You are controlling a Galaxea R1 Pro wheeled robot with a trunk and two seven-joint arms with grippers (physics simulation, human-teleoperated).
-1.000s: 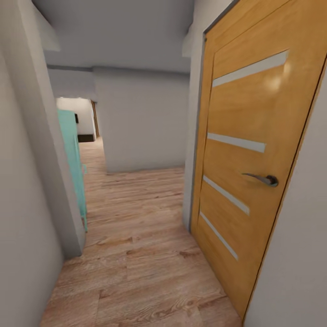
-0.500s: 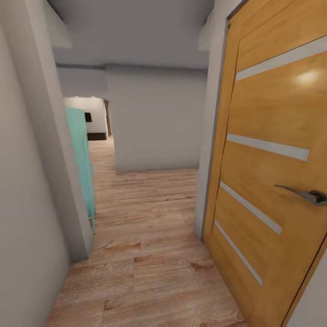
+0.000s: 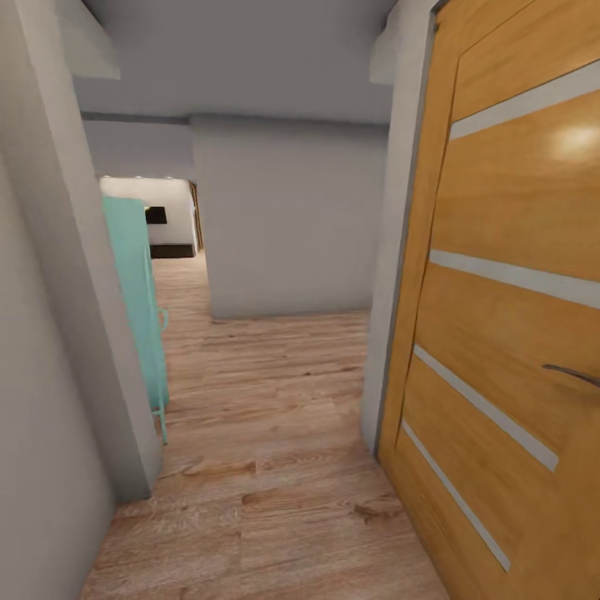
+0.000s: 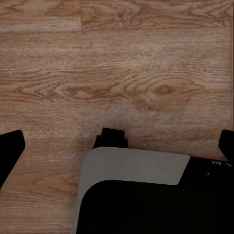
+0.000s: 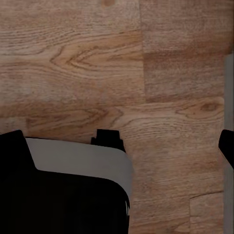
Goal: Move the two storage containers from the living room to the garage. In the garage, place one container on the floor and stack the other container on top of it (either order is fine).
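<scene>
The two storage containers are out of view, and so is the garage. I am in a narrow hallway with a light wood plank floor (image 3: 267, 433). In the left wrist view my left gripper (image 4: 118, 146) hangs open over the planks, its black fingertips (image 4: 9, 151) far apart with nothing between them. My right gripper (image 5: 119, 144) is open the same way in the right wrist view, empty above the wood floor (image 5: 97, 58).
An orange-brown door (image 3: 500, 292) with pale stripes and a metal handle (image 3: 575, 375) stands close on the right. A grey wall (image 3: 50, 333) hems the left side, with a teal cabinet (image 3: 133, 283) behind it. A grey wall block (image 3: 283, 225) lies ahead. A lit opening (image 3: 162, 217) shows far left.
The camera has moved forward along the hallway: the door looms larger and has slid right, its handle now at the picture's edge. The teal cabinet has shifted slightly.
</scene>
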